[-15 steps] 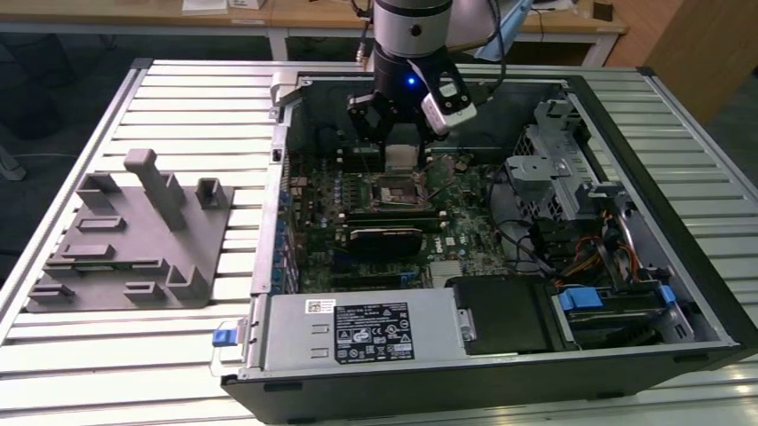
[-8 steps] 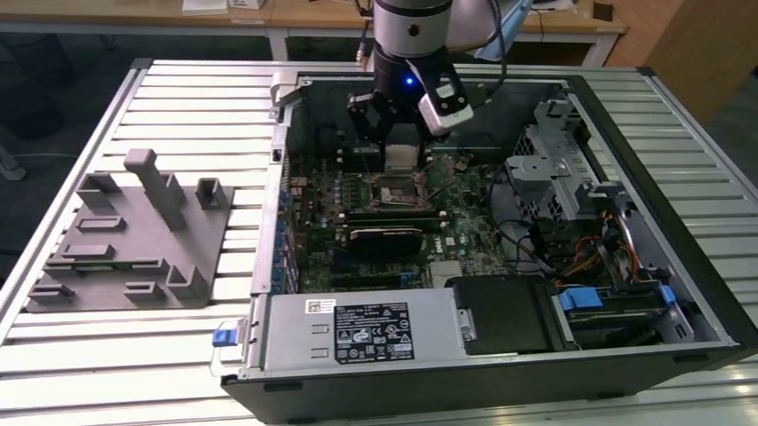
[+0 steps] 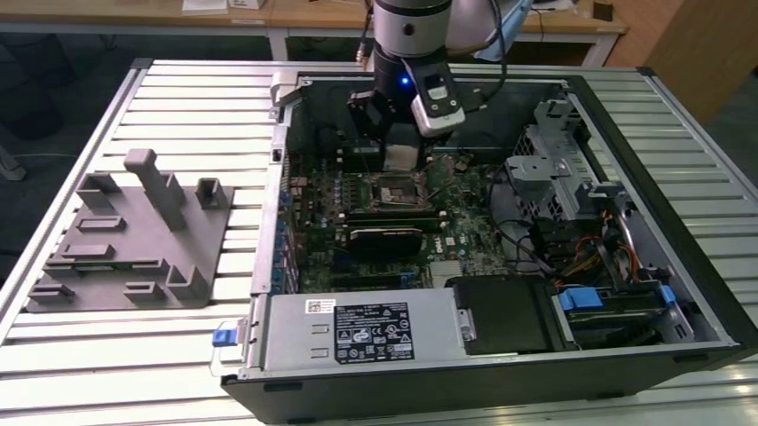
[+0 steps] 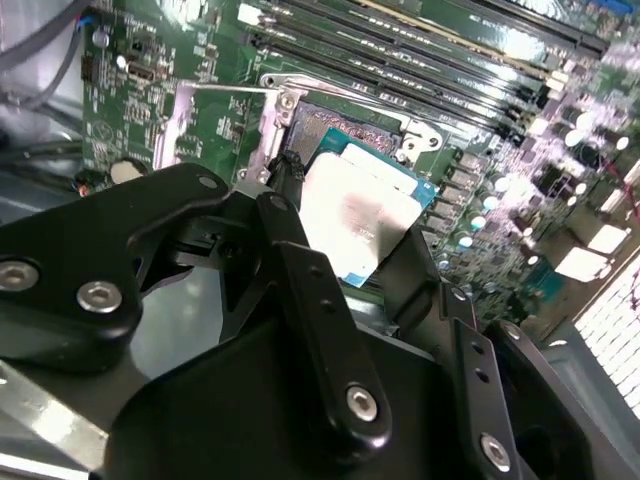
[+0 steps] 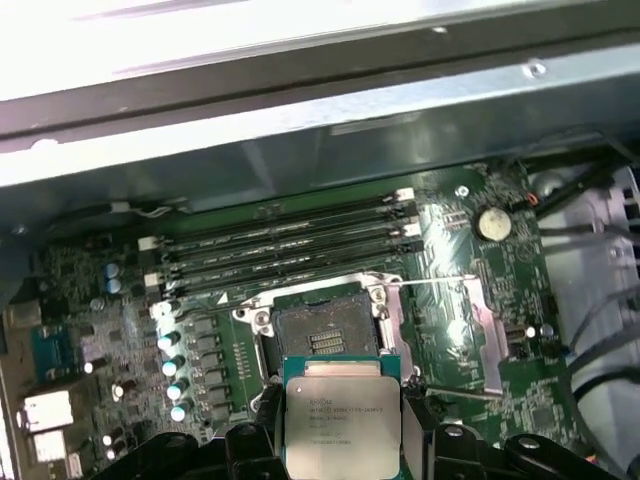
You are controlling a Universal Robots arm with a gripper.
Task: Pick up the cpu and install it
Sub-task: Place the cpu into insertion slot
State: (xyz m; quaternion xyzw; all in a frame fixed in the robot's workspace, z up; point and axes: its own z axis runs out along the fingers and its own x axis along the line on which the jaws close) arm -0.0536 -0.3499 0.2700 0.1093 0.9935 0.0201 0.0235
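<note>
Slatted metal desk (image 3: 119,355), with an open computer case (image 3: 474,395) lying on it and a grey fixture (image 3: 130,240) on the exterior view's left. The arm reaches down into the case, and its tool (image 3: 400,161) is narrowed onto the cpu (image 3: 400,156), gripping it by two opposite edges with the silver top facing up.

In both wrist views the cpu (image 5: 342,425) (image 4: 360,220) hangs over the near edge of the socket (image 5: 325,340), not yet centred on it. Whether a corner already touches the frame I cannot tell. The load plate (image 5: 470,330) is swung open to one side, so the socket's contact field is bare.

The step in hand looks like bringing the chip square over the socket and seating it. To do it well, I would match the chip's edges to the frame before any descent, keep it level so that no corner drags across the contacts, and bring it down slowly with no sideways push. The fingers (image 4: 300,280) sit close to the frame, so they need clearance from it and from the memory slots (image 5: 290,245) beside it.
</note>
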